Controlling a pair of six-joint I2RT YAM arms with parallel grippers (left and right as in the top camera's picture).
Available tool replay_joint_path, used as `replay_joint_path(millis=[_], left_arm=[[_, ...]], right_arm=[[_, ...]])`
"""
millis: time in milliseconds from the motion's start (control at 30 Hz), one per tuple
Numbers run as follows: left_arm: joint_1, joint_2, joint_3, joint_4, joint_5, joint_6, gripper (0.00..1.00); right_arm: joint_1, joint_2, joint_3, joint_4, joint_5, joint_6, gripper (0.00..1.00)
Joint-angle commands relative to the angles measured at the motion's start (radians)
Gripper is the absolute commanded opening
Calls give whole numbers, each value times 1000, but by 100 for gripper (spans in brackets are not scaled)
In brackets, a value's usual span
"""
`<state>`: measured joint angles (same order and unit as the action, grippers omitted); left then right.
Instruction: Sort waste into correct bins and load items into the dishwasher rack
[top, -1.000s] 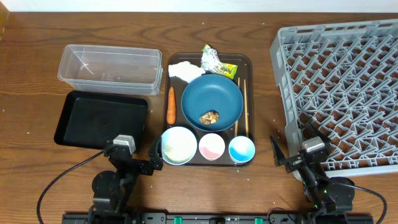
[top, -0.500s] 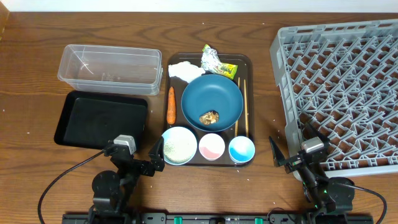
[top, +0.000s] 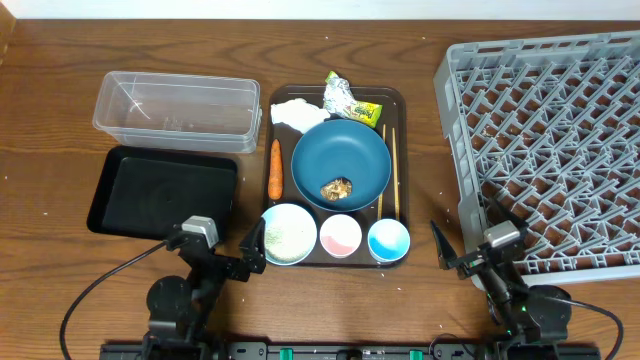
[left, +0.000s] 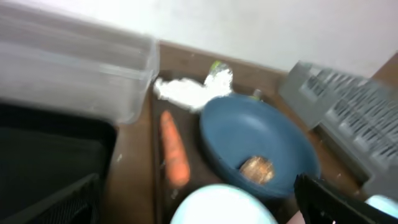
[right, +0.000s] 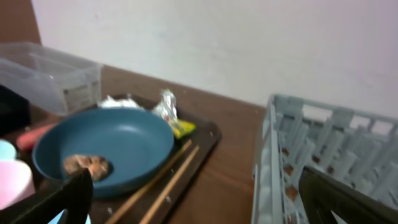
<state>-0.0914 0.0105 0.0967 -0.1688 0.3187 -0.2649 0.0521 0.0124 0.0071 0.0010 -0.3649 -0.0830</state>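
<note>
Quick rundown: your left gripper (left: 196, 183) sits at the near edge of the table, fingers spread wide with nothing between them, just left of the white bowl (top: 289, 233). Your right gripper (right: 194, 174) is at the near edge too, also wide apart and holding nothing, right by the near-left corner of the grey rack (top: 550, 140). That rack takes up the whole right edge.

Most of the rest is on the brown serving tray (top: 397, 100), mid-table. The blue dish (top: 341, 150) sits in the middle with the brown food lump (top: 337, 187) inside it. The carrot (top: 275, 168) lies just left of the dish and the chopsticks (top: 394, 170) run along its right side. The napkin (top: 298, 114) and wrapper (top: 347, 101) are at the tray's far end. Bowl, pink cup (top: 340, 236) and blue cup (top: 388, 240) line up along the near end.

The clear tub (top: 105, 105) sits toward the far-left corner, with the black tray (top: 160, 190) just nearer than it.
</note>
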Motion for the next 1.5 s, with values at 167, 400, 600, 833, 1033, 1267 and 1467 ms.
replay_joint_path(millis=[167, 400, 600, 833, 1033, 1267, 1467], left_arm=[[5, 9, 143, 152, 47, 10, 98], [5, 298, 499, -109, 48, 10, 98], [4, 705, 921, -547, 97, 9, 98], [-49, 1071, 1198, -875, 126, 10, 98], [-59, 1218, 1197, -886, 344, -88, 98], [-270, 1321, 1186, -1007, -52, -55, 98], [-477, 1384, 1105, -919, -195, -100, 97]], right_arm=[[7, -2, 127, 74, -103, 149, 99], [7, 174, 489, -251, -19, 108, 99], [7, 505, 811, -616, -20, 112, 99], [7, 866, 1057, -807, -114, 112, 99], [3, 992, 1059, -813, -128, 202, 99], [-72, 1048, 1059, -899, 82, 357, 99], [-146, 1046, 1059, -978, 88, 356, 99]])
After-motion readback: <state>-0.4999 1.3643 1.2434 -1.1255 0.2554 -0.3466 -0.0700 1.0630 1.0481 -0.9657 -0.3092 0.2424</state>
